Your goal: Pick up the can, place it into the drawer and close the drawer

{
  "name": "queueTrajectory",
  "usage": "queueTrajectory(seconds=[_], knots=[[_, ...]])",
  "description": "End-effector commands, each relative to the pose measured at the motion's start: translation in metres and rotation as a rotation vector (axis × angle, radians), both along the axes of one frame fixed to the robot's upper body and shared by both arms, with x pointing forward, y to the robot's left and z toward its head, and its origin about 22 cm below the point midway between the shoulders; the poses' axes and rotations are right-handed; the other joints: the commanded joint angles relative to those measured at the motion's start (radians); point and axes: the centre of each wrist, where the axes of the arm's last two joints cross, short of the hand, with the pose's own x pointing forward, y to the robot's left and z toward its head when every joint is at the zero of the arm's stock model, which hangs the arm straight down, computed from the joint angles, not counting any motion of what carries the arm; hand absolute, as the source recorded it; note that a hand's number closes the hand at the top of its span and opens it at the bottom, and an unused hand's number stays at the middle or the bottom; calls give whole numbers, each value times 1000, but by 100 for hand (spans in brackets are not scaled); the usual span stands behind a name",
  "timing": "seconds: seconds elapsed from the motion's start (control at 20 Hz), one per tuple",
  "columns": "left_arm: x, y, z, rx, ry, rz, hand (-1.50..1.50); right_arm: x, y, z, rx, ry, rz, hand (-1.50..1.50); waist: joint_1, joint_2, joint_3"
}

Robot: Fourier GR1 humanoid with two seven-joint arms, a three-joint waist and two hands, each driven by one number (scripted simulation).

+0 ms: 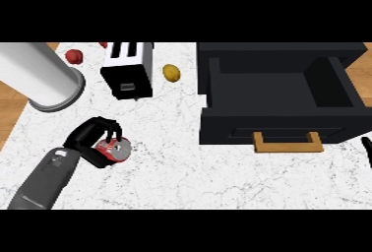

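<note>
While you look down at the counter point(189, 172), your left hand point(91, 140) sits at the lower left with its fingers curled round the can point(116, 149), which lies tilted in the grasp, its red side and silver top showing. Up at the far left stands a white cylinder point(40, 74), with a red fruit point(73, 56) just behind it. Next comes the toaster point(129, 69), then a small yellow fruit point(170, 73) beside it. Further right the black drawer point(280, 98) stands pulled open, its wooden handle point(288, 142) facing you. At the right edge only a dark sliver of your right hand point(367, 152) shows; you cannot tell how its fingers stand.
</note>
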Motion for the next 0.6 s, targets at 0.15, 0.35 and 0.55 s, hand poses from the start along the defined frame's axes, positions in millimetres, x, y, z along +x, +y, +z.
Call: queueTrajectory(seconds=[0.15, 0.35, 0.55], knots=[[-10, -2, -16, -159, -27, 690, 150, -10, -1, 2, 2, 3, -30, -150, 23, -8, 1], [-4, -27, -7, -179, -99, 688, 150, -14, -7, 0, -14, 2, -37, -150, 24, -9, 2], [13, -60, 33, -179, -111, 646, 150, -15, -4, 2, 8, -10, -51, -150, 26, -10, 2]])
